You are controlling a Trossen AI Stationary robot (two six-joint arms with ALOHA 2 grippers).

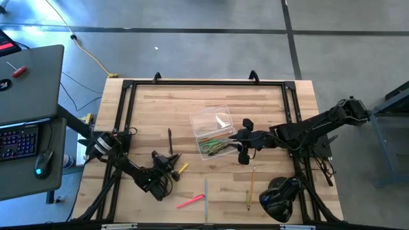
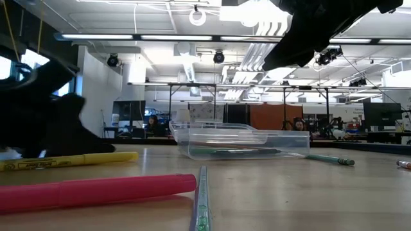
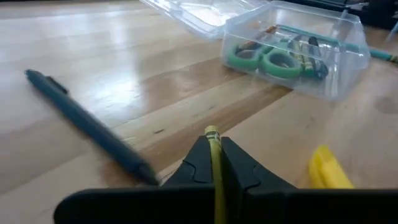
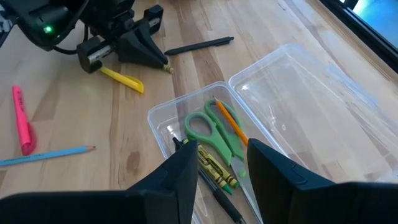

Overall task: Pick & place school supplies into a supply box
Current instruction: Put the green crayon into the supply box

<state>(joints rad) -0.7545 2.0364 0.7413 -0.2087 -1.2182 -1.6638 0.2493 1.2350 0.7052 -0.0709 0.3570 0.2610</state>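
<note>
School supplies lay scattered over the wooden worktop (image 1: 275,102), some already in the supply box (image 1: 213,134). Going left to right in the high view, the left pincer (image 1: 171,158) sat low near the worktop's front left, its fingers clamped on a thin yellow-green crayon (image 3: 214,163), whose tip poked out between them in the left wrist view. A dark pen (image 1: 170,140) lay just beyond that pincer, and a yellow highlighter (image 1: 183,168) lay right beside it. Nearer the front edge rested a pink highlighter (image 1: 190,202) and, next to it, a light blue pencil (image 1: 206,195).

Around the middle of the worktop stood the clear supply box, its lid (image 4: 311,106) open and lying flat beside it. Inside were green-handled scissors (image 4: 211,132), an orange pencil (image 4: 229,121) and a dark-labelled crayon (image 4: 214,167); further contents were hard to make out.

The right pincer (image 1: 245,140) hovered at the box's right side, above its rim, its fingers spread apart with nothing between them. Farther right, an orange pencil (image 1: 253,179) and a short green pencil (image 1: 248,199) lay toward the front, well apart from the box. A bulky black object (image 1: 280,198) sat at the front right corner.
</note>
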